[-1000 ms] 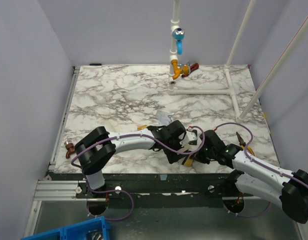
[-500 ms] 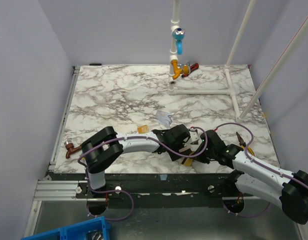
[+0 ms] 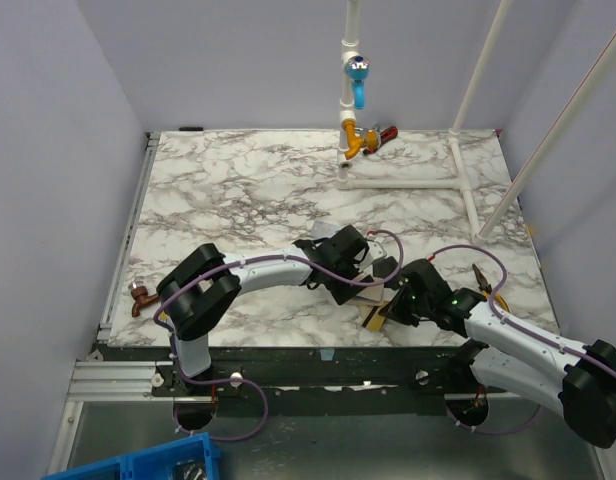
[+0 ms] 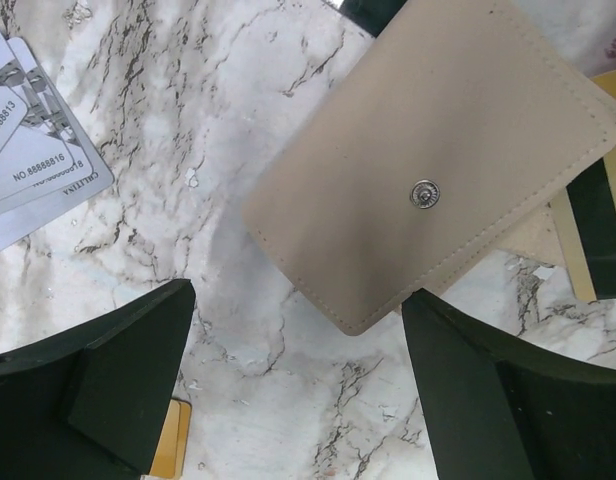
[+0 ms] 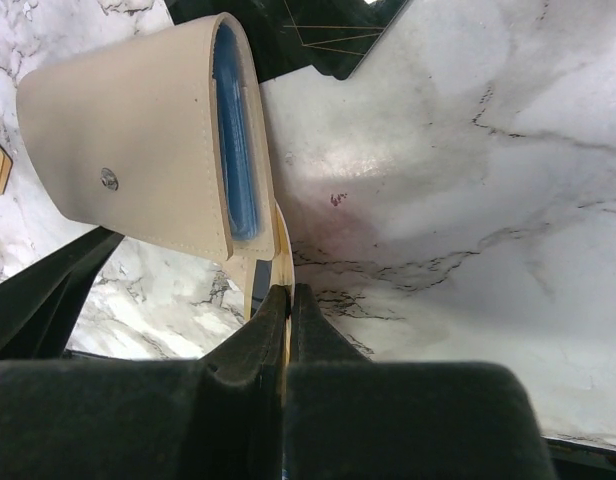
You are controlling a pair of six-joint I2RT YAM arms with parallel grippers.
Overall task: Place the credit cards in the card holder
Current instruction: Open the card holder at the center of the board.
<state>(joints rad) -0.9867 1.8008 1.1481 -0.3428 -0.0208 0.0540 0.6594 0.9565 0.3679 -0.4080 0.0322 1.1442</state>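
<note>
Top external view: both arms are seen meeting near the front middle of the marble tabletop (image 3: 238,190), where the card holder (image 3: 371,297) lies. The left gripper (image 3: 360,272) is placed over the holder and the right gripper (image 3: 393,305) is brought in from the right.

From the left wrist, the beige card holder (image 4: 428,150) is shown flat on the tabletop with its snap stud facing up. The left gripper (image 4: 298,300) is spread wide above it, with nothing held; one dark finger is seen over bare marble and the other just beside the holder's near corner. The pale silver patterned card (image 4: 33,170) lies well apart at the upper left. The gold-orange card (image 4: 576,255), with its dark stripe, is partly tucked under the holder's right edge.

From the right wrist, the right gripper (image 5: 283,300) is seen pressed tight on the thin edge of the gold-orange card (image 5: 280,262). That edge rests against the holder's open side. The card holder (image 5: 138,150) is viewed end-on, with its light-blue lining exposed. A glossy black card (image 5: 333,35) lies on the tabletop just beyond the holder.
</note>
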